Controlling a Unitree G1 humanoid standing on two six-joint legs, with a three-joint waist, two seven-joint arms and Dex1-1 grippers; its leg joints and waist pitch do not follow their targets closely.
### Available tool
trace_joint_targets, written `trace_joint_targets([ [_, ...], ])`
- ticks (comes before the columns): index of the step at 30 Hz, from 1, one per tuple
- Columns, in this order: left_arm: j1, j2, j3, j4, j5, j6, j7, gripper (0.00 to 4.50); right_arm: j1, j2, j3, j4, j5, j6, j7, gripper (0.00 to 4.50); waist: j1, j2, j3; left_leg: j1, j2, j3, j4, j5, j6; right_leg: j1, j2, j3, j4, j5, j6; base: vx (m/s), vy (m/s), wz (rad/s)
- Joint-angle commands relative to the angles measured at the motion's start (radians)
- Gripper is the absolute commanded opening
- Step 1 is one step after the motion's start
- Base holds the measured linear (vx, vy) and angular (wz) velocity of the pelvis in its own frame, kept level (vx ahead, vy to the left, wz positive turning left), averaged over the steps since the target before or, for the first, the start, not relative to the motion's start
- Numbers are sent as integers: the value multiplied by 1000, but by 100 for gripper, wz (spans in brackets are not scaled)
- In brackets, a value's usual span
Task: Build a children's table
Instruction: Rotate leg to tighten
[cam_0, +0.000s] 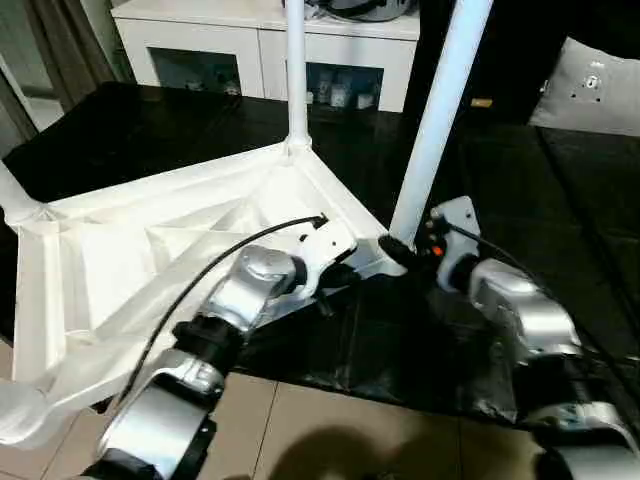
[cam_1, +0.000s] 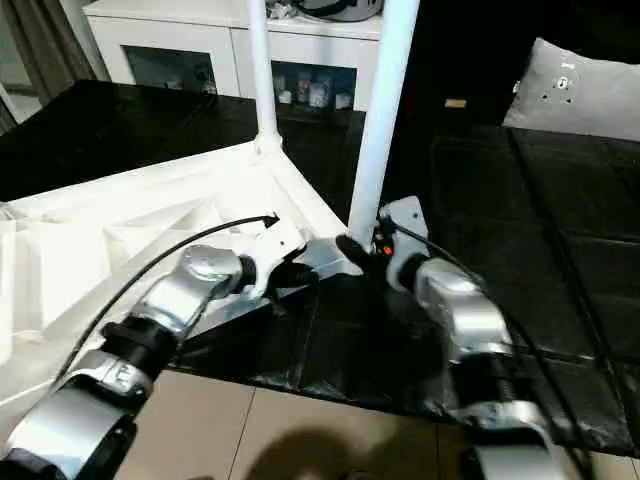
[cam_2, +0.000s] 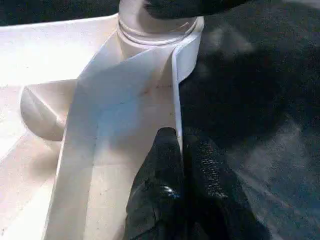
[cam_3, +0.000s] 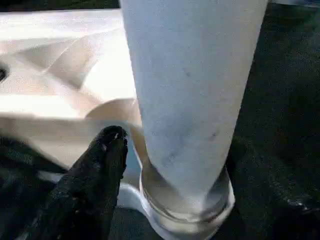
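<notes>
The children's table (cam_0: 150, 250) lies upside down on the black work table (cam_0: 560, 200), ribbed underside up, with its near edge hanging over the tiled floor (cam_0: 350, 430). One leg (cam_0: 296, 70) stands upright in the far corner socket, and another leg (cam_0: 440, 110) rises from the corner nearest the robot's right arm. The left gripper (cam_2: 179, 150) is clenched on the thin rim of the tabletop, one black finger on each side of it. The right gripper (cam_3: 170, 155) is open at the base of the near leg, just above its socket; one finger (cam_3: 100, 165) rests beside the tube. A white cabinet (cam_0: 260, 40) stands behind the work table
</notes>
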Motion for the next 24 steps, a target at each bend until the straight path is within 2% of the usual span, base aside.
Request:
trace_joint_targets([
  [1, 20, 21, -24, -5, 2, -40, -51, 0, 17, -22, 23, -31, 18, -9, 85, 363, 6, -17, -61, -21, 2, 10, -62, -128, 85, 71, -58, 34, -84, -254, -182, 0, 0, 0],
  [2, 27, 54, -35, -4, 5, -72, -98, 0, 27, -66, 34, -48, 21, -16, 156, 363, 7, -16, -59, -21, 3, 9, -63, -134, 88, 71, -59, 34, -84, -257, -184, 0, 0, 0],
  [6, 36, 110, -63, -3, 14, -133, -175, 0, 32, -132, 51, -56, 20, -34, 247, 402, 7, -17, -56, -19, 4, 9, -65, -155, 84, 68, -60, 33, -90, -317, -172, 0, 0, 0],
  [7, 37, 118, -66, -3, 13, -141, -189, 0, 34, -142, 58, -57, 19, -44, 267, 402, 6, -22, -56, -19, 4, 10, -64, -159, 83, 67, -60, 33, -91, -328, -168, 0, 0, 0],
  [8, 40, 141, -77, -1, 10, -181, -236, 0, 39, -172, 75, -61, 19, -69, 328, 402, 8, -19, -56, -17, 6, 7, -66, -168, 82, 65, -62, 32, -91, -349, -164, 0, 0, 0],
  [12, 43, 182, -92, 0, 0, -243, -327, 0, 46, -216, 96, -67, 32, -96, 445, 402, 9, -20, -57, -18, 9, 10, -64, -160, 85, 66, -61, 34, -85, -303, -182, 0, 0, 0],
  [13, 40, 193, -96, 3, -1, -255, -351, 0, 46, -223, 98, -73, 43, -89, 472, 375, 12, -19, -58, -18, 10, 9, -64, -156, 87, 66, -61, 35, -83, -293, -186, 0, 0, 0],
  [16, 36, 222, -113, 4, -4, -298, -419, 0, 48, -238, 108, -84, 69, -71, 538, 362, 21, -18, -58, -17, 13, 11, -63, -142, 92, 67, -61, 34, -79, -257, -204, 0, 0, 0],
  [19, 35, 235, -122, 7, -8, -326, -460, 0, 53, -247, 120, -92, 88, -61, 583, 324, 28, -18, -59, -16, 15, 12, -63, -138, 87, 67, -62, 35, -74, -235, -211, 0, 0, 0],
  [20, 35, 240, -130, 6, -10, -341, -487, 0, 59, -248, 127, -109, 101, -47, 604, 324, 31, -20, -58, -15, 15, 13, -63, -139, 87, 65, -61, 35, -74, -241, -211, 0, 0, 0],
  [23, 36, 243, -138, 1, -15, -355, -521, 0, 64, -242, 134, -118, 104, -47, 616, 282, 35, -17, -59, -15, 17, 12, -64, -133, 80, 65, -64, 35, -73, -240, -208, 0, 0, 0],
  [24, 36, 243, -142, 0, -18, -362, -534, 0, 66, -235, 135, -116, 105, -47, 623, 282, 36, -19, -58, -14, 16, 12, -64, -138, 76, 65, -63, 35, -74, -246, -207, 0, 0, 0],
])
